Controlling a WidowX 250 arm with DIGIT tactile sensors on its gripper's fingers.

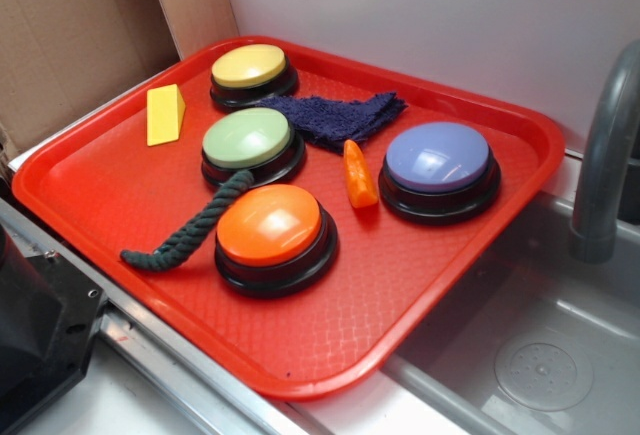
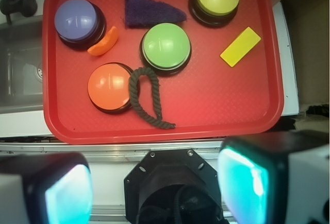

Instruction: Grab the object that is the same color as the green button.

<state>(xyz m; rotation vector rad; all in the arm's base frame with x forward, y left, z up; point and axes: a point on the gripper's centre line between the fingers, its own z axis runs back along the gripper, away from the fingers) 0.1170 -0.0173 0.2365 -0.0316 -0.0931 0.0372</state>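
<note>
Tool (image 2: 154, 193) hovers wide open, empty, well short of the red tray (image 2: 227, 110). Approach phase: next, descend over the green rope (image 2: 147, 100) looped between the green button (image 2: 166, 46) and orange button (image 2: 109, 86).

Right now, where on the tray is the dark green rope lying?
In the exterior view, the rope lies on the red tray near its front-left edge, curving between the green button and the orange button.

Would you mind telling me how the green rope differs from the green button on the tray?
The green rope is dark green, the green button pale green. The rope is long, thin and bent into a loop; the button is a round dome on a black base. The rope looks twisted, the button smooth and glossy. Both lie on the red tray.
</note>
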